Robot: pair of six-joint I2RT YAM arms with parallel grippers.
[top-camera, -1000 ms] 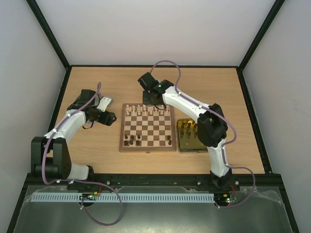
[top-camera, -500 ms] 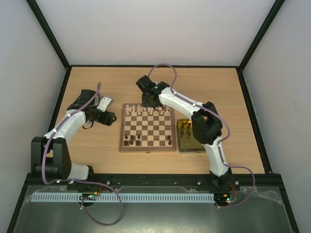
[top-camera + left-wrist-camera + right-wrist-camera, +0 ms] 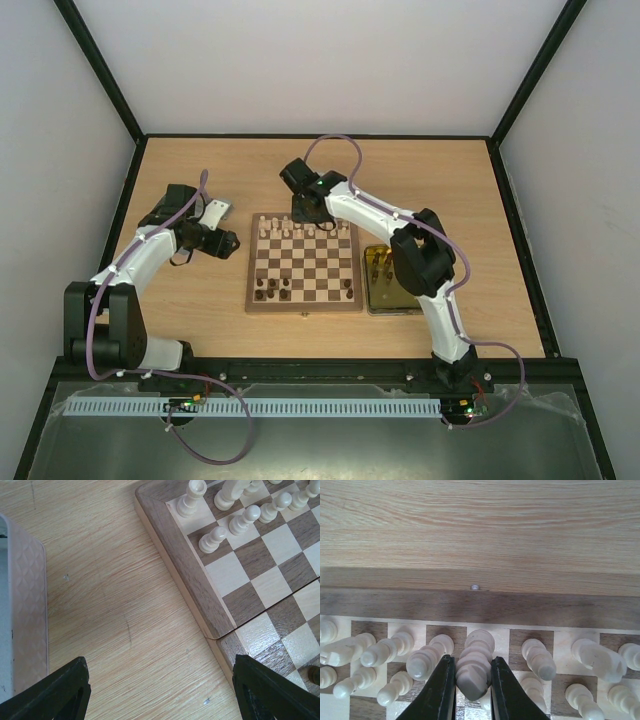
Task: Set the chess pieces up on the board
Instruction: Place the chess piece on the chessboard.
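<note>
Wooden table (image 3: 200, 310); right tool (image 3: 472, 682) around cream piece (image 3: 476, 652)

Table (image 3: 470, 190): pale wood grain, dark-framed | Tin (image 3: 390, 306): yellow-lined, rectangular, lay right of centre | Tin lid (image 3: 214, 212): silver, lay well apart, at left

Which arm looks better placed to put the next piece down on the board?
Right. The right gripper is shut on a cream piece at the board's far row; the left gripper is open and empty over the table beside the board.
</note>
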